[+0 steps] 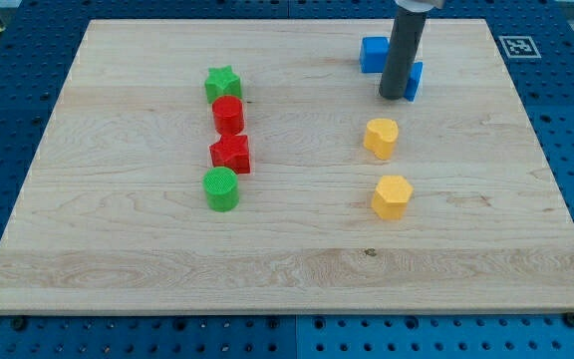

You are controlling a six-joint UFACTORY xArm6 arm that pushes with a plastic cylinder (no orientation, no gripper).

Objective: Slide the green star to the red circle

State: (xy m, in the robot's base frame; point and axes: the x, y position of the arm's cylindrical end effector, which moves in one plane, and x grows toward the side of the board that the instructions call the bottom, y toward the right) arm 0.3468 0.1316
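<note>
Two blocks already touching: green star (223, 83) sits against the red circle (228, 114) on the desk (118, 249).
No fingers here; my tip (397, 97) rests well apart, among blue blocks (374, 54). Star looks light, rigid, likely to spin; push a flat flank.

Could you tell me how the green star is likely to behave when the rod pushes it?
The green star looks squat and rigid, so it should slide rather than tip. Its points may make it rotate under an off-centre push. It appears to touch the red circle already, so that could shift too.
</note>
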